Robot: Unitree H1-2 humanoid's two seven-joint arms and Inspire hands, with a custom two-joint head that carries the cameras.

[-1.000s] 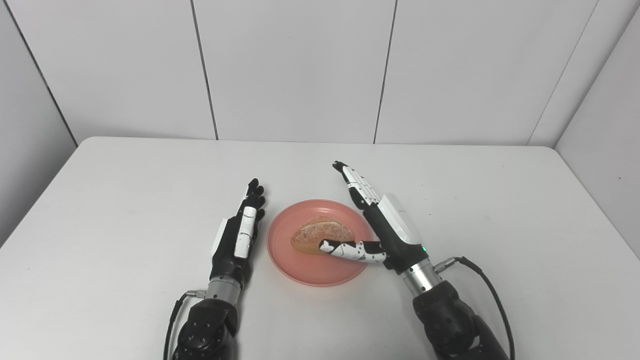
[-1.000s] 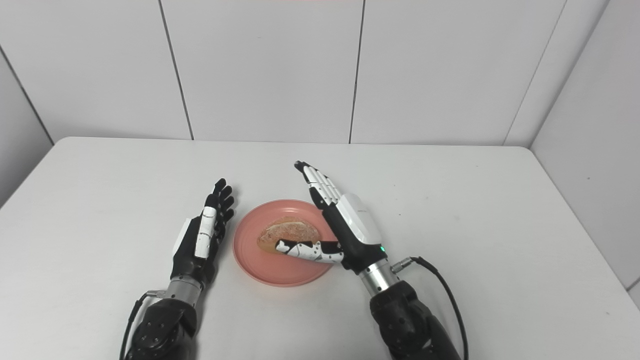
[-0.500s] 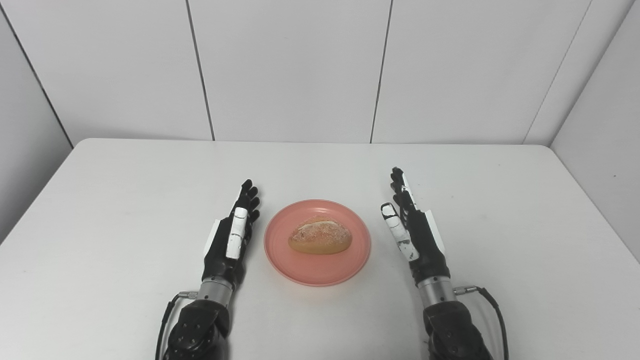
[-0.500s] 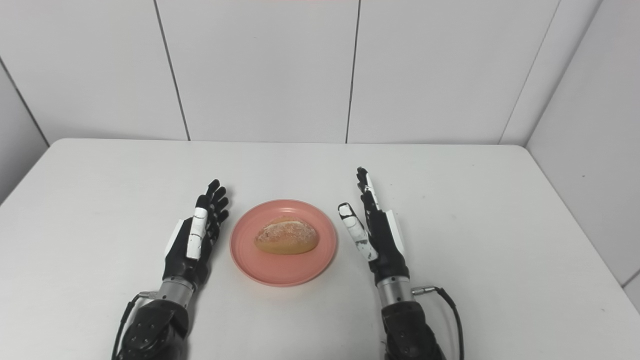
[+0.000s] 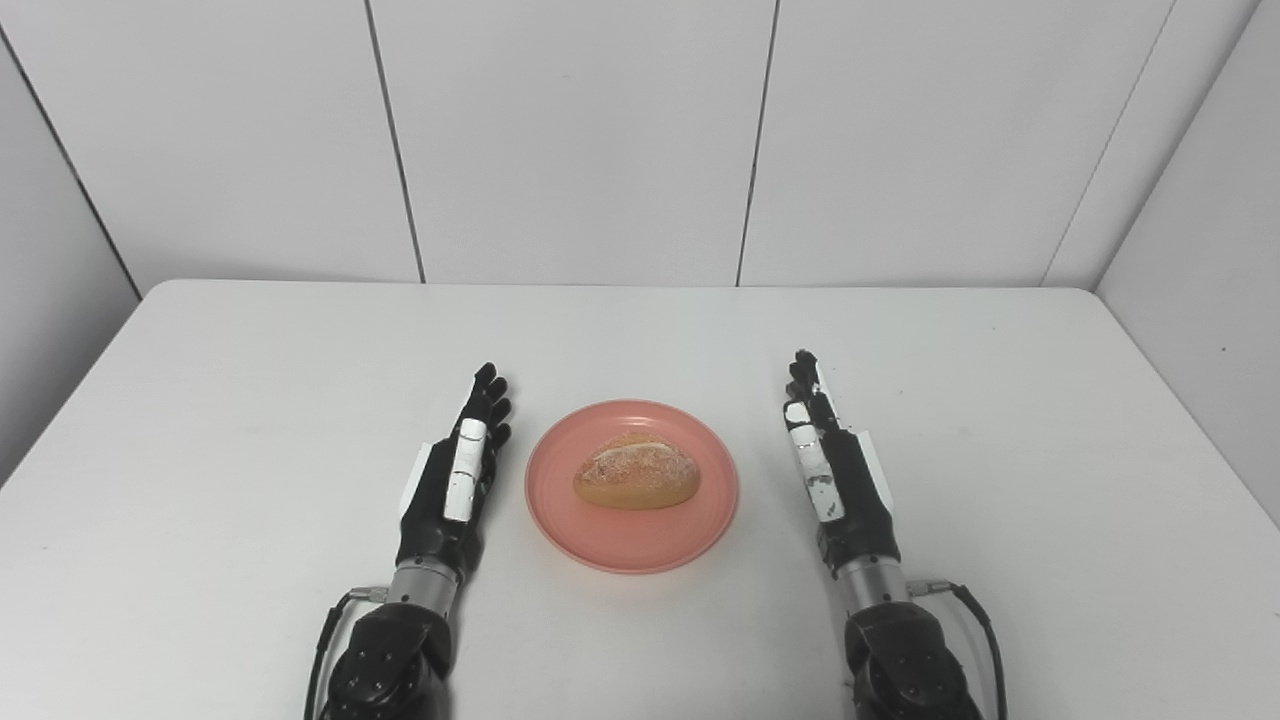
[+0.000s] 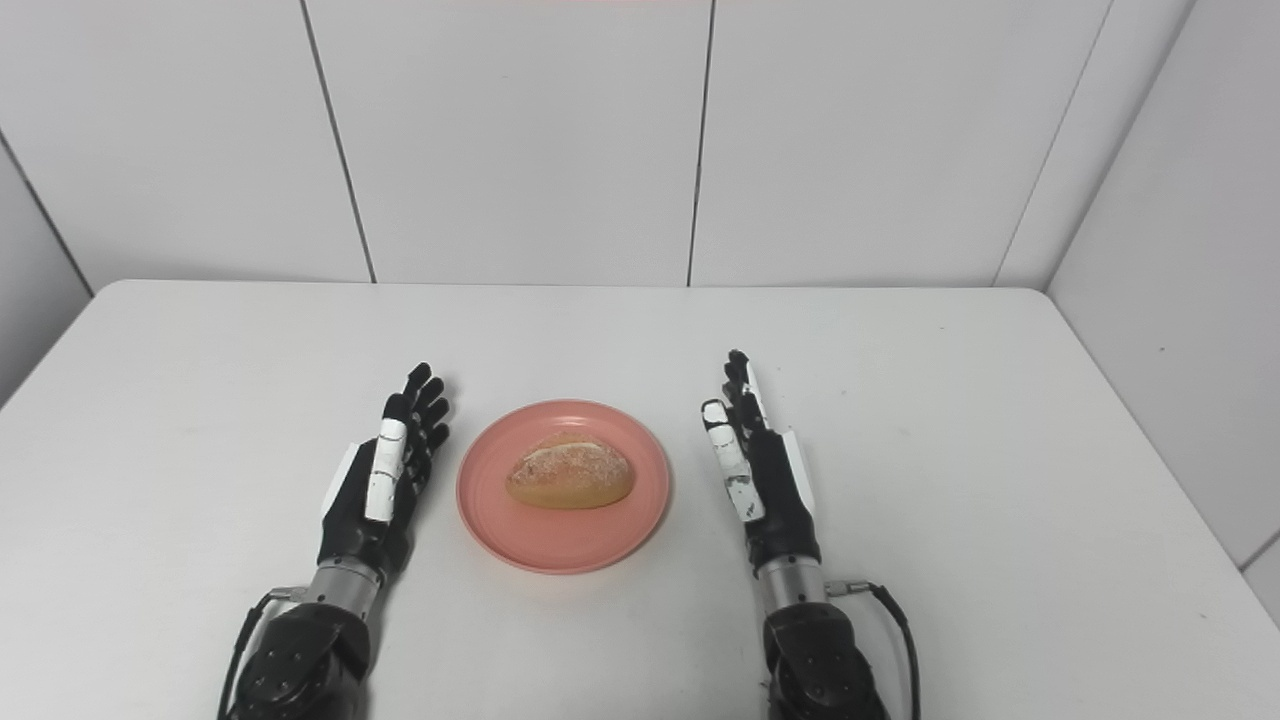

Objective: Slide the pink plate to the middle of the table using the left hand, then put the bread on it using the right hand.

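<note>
the bread (image 5: pixel 636 476) lies on the pink plate (image 5: pixel 632 545), its long axis running side to side across the surface (image 5: pixel 250 350), the plate sitting midway between the left and right edges and somewhat toward the near edge. the left hand (image 5: pixel 455 480) rests just beside the plate's left rim, fingers (image 5: pixel 487 392) straight and slightly spread, pointing toward the far edge and holding nothing. the right hand (image 5: pixel 835 480) lies a little further off the plate's right rim, fingers (image 5: pixel 806 385) likewise extended and empty. the bread sits between the two hands, to the right of the left fingers and to the left of the right ones, with the left hand the nearer. by the look of it both steps of the task are done, and no further reach seems called for.
</note>
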